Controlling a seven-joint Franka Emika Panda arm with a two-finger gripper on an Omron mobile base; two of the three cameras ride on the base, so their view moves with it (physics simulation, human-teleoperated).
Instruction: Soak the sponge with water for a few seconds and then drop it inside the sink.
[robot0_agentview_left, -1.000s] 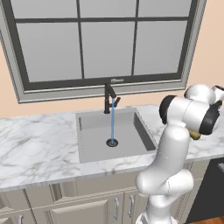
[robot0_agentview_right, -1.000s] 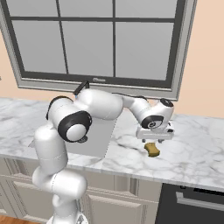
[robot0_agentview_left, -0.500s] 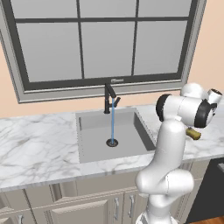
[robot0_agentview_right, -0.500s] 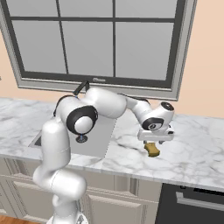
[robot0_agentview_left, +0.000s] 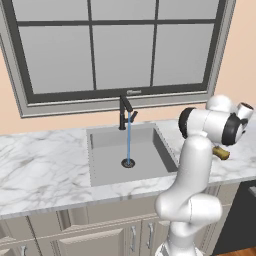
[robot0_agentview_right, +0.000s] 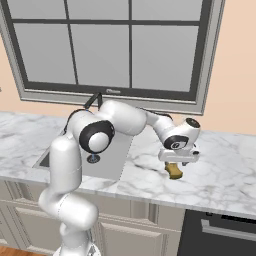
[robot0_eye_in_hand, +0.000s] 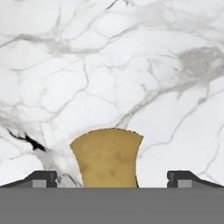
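Hand view, lower middle: the sponge (robot0_eye_in_hand: 107, 157) lies on the white marble countertop (robot0_eye_in_hand: 131, 65), centred between the two finger tips (robot0_eye_in_hand: 41, 178), which stand wide apart and clear of it; the gripper (robot0_eye_in_hand: 112, 180) is open, holding nothing; right base view, right of centre: the gripper (robot0_agentview_right: 178, 161) hangs just above the sponge (robot0_agentview_right: 174, 171); the sink (robot0_agentview_left: 165, 150) with its water (robot0_agentview_left: 128, 137) sits mid-frame in the left base view.

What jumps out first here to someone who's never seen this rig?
The thin light-blue stream of water running from the slim black faucet into the square grey sink. To the sink's right, the open gripper hangs just above the small yellow sponge on the white marble countertop, one fingertip on either side of it.
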